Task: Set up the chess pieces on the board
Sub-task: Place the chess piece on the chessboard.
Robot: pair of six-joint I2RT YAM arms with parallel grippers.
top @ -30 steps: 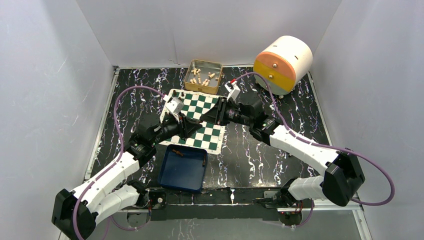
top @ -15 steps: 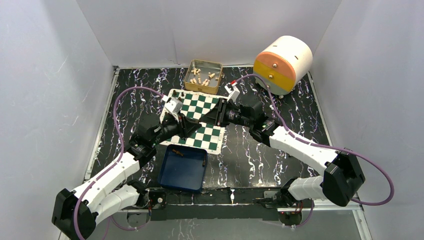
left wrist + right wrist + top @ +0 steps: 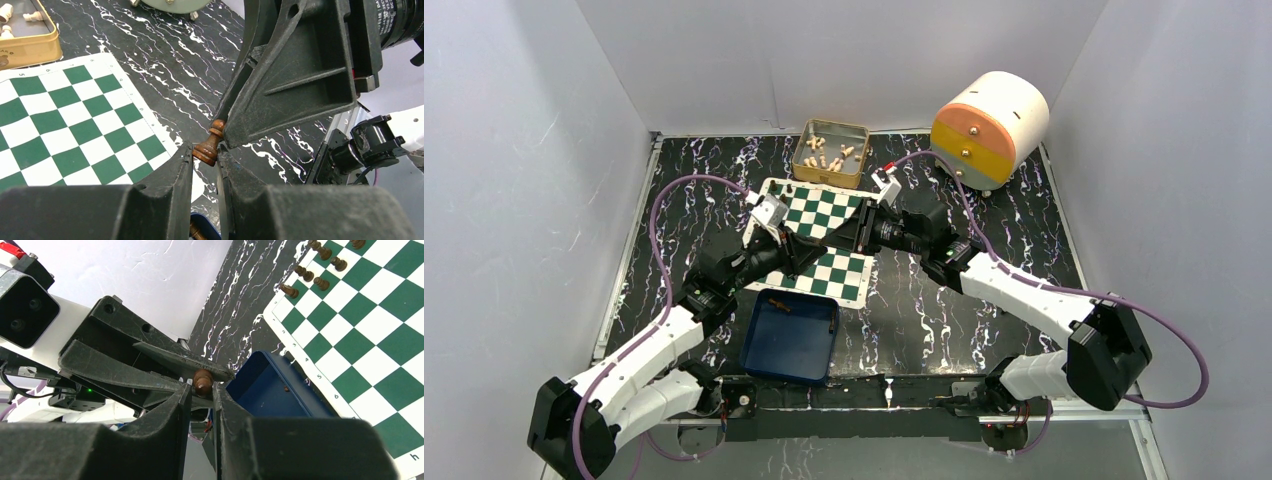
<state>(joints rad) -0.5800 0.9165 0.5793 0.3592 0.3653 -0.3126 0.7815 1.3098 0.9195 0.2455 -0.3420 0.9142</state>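
Observation:
A dark-brown pawn (image 3: pixel 210 144) hangs between both grippers above the near part of the green-and-white board (image 3: pixel 819 215). My left gripper (image 3: pixel 205 152) is shut on the pawn's base. My right gripper (image 3: pixel 201 389) is shut on the pawn's head (image 3: pixel 202 381). In the top view the left gripper (image 3: pixel 809 249) and the right gripper (image 3: pixel 830 241) meet tip to tip, and the pawn is hidden there. Several dark-brown pieces (image 3: pixel 320 252) stand in rows at the board's far left corner (image 3: pixel 789 188).
A blue tray (image 3: pixel 790 337) lies just near of the board with a brown piece (image 3: pixel 784 305) in it. A gold tin (image 3: pixel 831 152) of cream-white pieces sits behind the board. A white, orange and yellow drum (image 3: pixel 989 125) stands at the back right.
Almost nothing. The left wrist has shifted very slightly; both grippers stay joined over the board.

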